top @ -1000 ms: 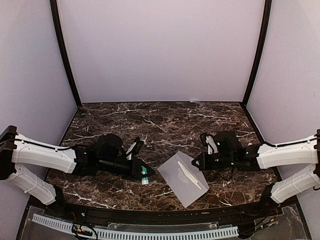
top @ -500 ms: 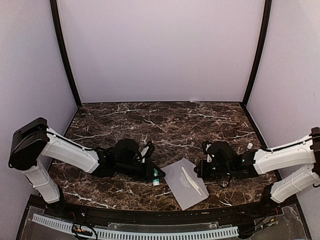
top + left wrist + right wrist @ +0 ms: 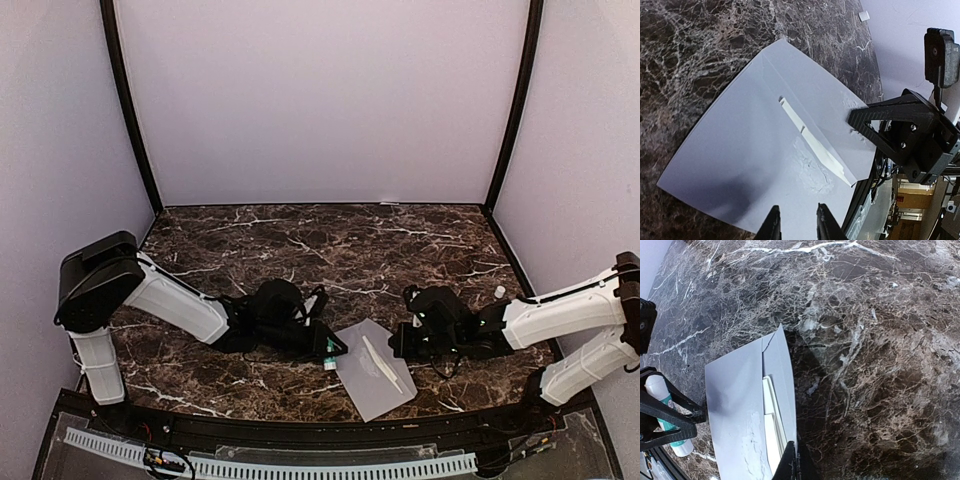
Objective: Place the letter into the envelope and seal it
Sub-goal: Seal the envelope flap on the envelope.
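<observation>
Top external view: at the near edge a white toothed strip (image 3: pixel 270 465) runs along the black rim. Beyond it the dark marble table (image 3: pixel 330 240) stretches back to lilac walls (image 3: pixel 320 100) with black corner posts (image 3: pixel 127 110). On the near right part of the table lies the grey envelope (image 3: pixel 368 388). The letter (image 3: pixel 380 362), folded into a narrow pale strip, lies on it along the fold line; I cannot tell whether it is tucked inside.

Since a second ago my left arm has reached a little to the right. My left gripper (image 3: pixel 338 350) was then just beside the envelope and is now at its left corner. My right arm has slid a little to the left.

Both my forearms lie low over the table, pointing at each other across the envelope. The left gripper is clamped on a white tube with a green band (image 3: pixel 328 358), just beside the envelope. My right gripper (image 3: pixel 396 345) is closed on the edge of the envelope. Its tip is at the envelope's right edge, just beside the letter.
</observation>
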You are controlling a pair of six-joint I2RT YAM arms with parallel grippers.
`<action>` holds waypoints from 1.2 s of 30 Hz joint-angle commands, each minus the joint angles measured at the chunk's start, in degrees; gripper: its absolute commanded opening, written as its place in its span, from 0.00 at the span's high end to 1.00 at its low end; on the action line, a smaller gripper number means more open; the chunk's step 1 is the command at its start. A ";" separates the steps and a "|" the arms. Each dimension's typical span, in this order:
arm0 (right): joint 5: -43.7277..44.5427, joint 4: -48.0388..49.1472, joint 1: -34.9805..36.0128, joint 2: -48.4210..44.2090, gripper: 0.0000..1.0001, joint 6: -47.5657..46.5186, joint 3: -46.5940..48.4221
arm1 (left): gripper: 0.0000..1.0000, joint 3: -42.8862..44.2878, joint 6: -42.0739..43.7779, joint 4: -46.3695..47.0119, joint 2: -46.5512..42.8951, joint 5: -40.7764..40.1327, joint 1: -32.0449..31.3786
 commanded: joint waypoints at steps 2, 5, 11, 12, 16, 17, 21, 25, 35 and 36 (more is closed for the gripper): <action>-0.21 -0.18 0.69 -0.28 0.91 0.05 0.92 | 1.00 0.78 0.88 1.96 3.11 1.35 0.01; -1.16 -1.72 0.83 -1.50 0.79 -0.09 1.72 | 1.00 0.06 0.88 1.56 4.30 0.76 0.01; 1.42 -7.92 0.58 -7.96 0.53 0.21 3.08 | 1.00 -1.23 0.98 0.56 5.33 -0.33 0.04; 2.33 -9.27 0.32 -9.71 0.48 0.30 3.16 | 1.00 -1.27 1.10 0.34 5.34 -0.48 0.07; 3.25 -13.44 -3.87 -13.81 0.45 0.57 2.14 | 1.00 -1.91 1.12 0.08 5.30 -0.41 0.02; 2.85 -14.10 -5.32 -14.43 0.46 0.54 1.54 | 1.00 -2.06 1.09 0.19 5.27 -0.40 0.03; 0.03 -15.25 -10.98 -14.65 0.57 -1.00 -1.24 | 1.00 -2.32 0.86 0.65 5.26 -0.22 0.02; -2.49 -14.19 -13.76 -13.19 0.69 -2.15 -3.60 | 1.00 -2.37 0.56 1.04 5.31 -0.03 0.04; -11.42 -4.25 -14.03 -6.53 0.81 -4.73 -5.75 | 1.00 -2.20 0.61 0.93 5.39 0.11 0.02; -12.48 -3.18 -13.99 -6.09 0.82 -5.08 -5.71 | 1.00 -2.13 0.61 0.92 5.36 0.08 0.03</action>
